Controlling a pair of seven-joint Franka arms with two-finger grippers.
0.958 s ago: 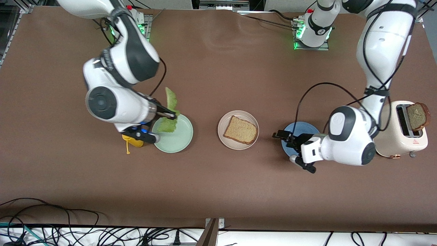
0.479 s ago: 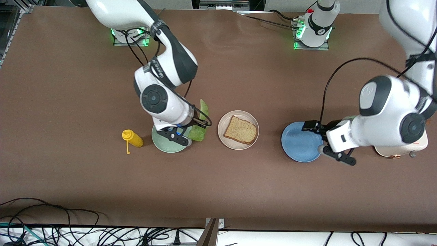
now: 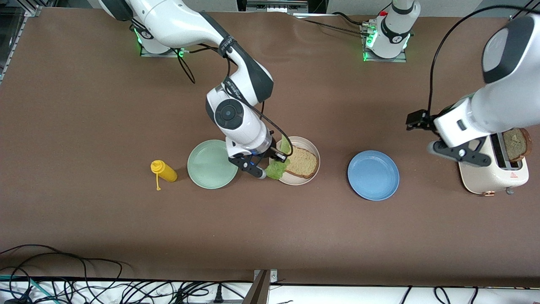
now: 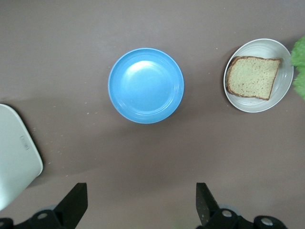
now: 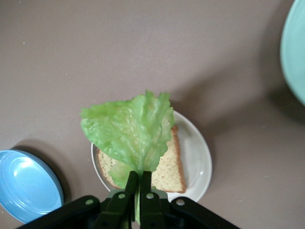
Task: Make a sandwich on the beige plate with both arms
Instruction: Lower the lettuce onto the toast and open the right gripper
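Black fingers of the right gripper (image 5: 139,193) are pinching a ruffled green lettuce leaf (image 5: 131,131), dangling it over the squarish brown bread slice (image 3: 300,162) lying on the round beige plate (image 3: 310,146) mid-table, between smooth mint-green plate (image 3: 211,164) and glossy blue plate (image 3: 373,175). Left gripper (image 4: 140,205) is hanging spread wide, gripping nothing, beside the cream toaster (image 3: 493,169) holding a second slice (image 3: 515,144). Yellow squeeze bottle (image 3: 164,171) is lying beside the mint-green plate
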